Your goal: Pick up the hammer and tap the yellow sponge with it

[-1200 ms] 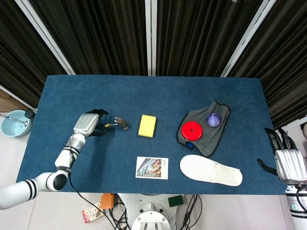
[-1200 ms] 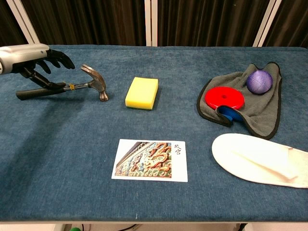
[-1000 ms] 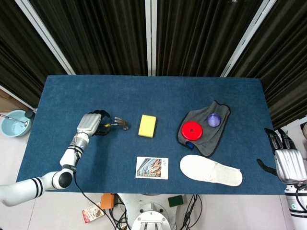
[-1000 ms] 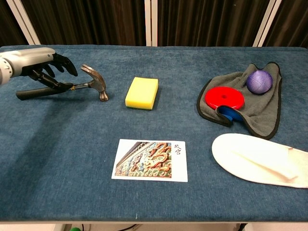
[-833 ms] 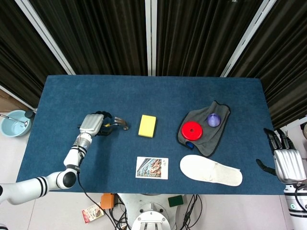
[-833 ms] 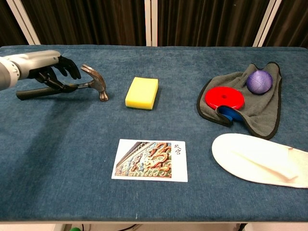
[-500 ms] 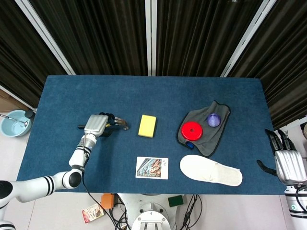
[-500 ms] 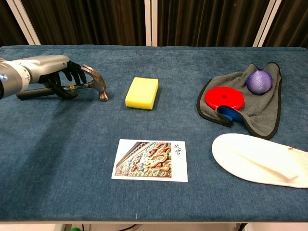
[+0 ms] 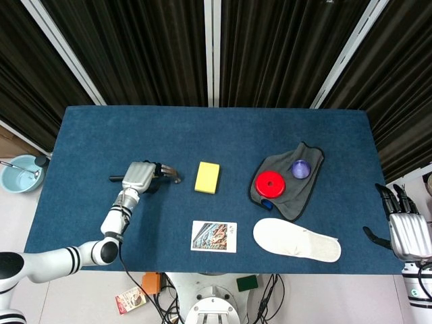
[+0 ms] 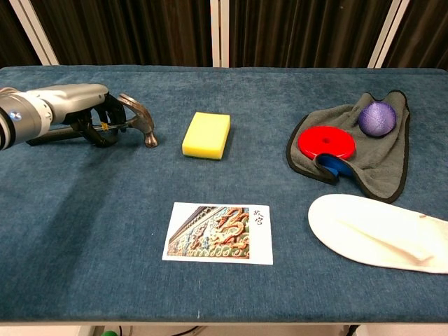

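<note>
The hammer (image 10: 141, 120) lies on the blue table (image 9: 216, 135) at the left, steel head toward the yellow sponge (image 10: 206, 134). My left hand (image 10: 78, 105) lies over the dark handle, its fingers curled round it near the head. In the head view the left hand (image 9: 140, 176) hides most of the hammer (image 9: 173, 176), and only the head and the handle's end show. The sponge (image 9: 207, 177) sits a short way to the right of the head, apart from it. My right hand (image 9: 408, 233) hangs off the table's right edge, fingers spread and holding nothing.
A picture postcard (image 10: 218, 232) lies near the front edge. A white slipper (image 10: 378, 232) lies at the front right. Behind it a grey cloth (image 10: 381, 157) carries a red disc (image 10: 326, 143) and a purple ball (image 10: 377, 117). A blue bowl (image 9: 19, 174) stands beside the table at the left.
My left hand has slid right along the hammer's handle toward the head, and its fingers have curled in round the handle. The hammer, the sponge and the right hand have not moved.
</note>
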`<action>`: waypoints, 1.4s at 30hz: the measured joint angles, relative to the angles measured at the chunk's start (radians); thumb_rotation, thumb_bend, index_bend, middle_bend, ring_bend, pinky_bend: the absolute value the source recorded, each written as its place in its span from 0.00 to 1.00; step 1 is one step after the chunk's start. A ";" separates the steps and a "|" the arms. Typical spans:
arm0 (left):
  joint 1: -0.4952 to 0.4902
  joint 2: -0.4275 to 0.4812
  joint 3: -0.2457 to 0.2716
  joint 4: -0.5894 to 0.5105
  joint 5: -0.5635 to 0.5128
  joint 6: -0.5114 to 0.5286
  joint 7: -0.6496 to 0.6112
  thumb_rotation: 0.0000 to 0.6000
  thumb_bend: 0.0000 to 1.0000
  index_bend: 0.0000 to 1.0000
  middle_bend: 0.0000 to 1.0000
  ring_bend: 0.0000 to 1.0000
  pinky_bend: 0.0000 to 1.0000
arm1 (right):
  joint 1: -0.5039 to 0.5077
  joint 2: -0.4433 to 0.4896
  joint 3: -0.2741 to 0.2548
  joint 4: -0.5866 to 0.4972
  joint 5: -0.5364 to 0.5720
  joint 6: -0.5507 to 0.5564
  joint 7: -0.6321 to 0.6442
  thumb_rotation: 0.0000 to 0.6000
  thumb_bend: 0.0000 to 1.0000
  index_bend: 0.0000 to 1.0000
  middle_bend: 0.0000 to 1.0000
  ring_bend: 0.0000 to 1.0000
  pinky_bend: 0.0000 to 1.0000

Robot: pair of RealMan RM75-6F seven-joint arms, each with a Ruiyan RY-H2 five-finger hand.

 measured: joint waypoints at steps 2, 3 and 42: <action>-0.002 -0.003 0.002 0.004 0.001 -0.002 0.000 0.95 0.36 0.43 0.41 0.33 0.43 | 0.000 -0.001 0.000 0.002 -0.001 0.000 0.001 1.00 0.18 0.02 0.11 0.02 0.20; -0.003 -0.004 0.003 0.006 -0.001 -0.004 0.000 0.95 0.37 0.43 0.41 0.33 0.43 | 0.000 -0.001 -0.001 0.002 -0.001 0.000 0.001 1.00 0.18 0.02 0.11 0.02 0.20; -0.002 -0.020 0.017 0.051 0.073 0.003 -0.055 1.00 0.64 0.59 0.61 0.50 0.56 | -0.002 0.000 -0.001 0.000 0.008 -0.010 0.001 1.00 0.19 0.02 0.12 0.02 0.20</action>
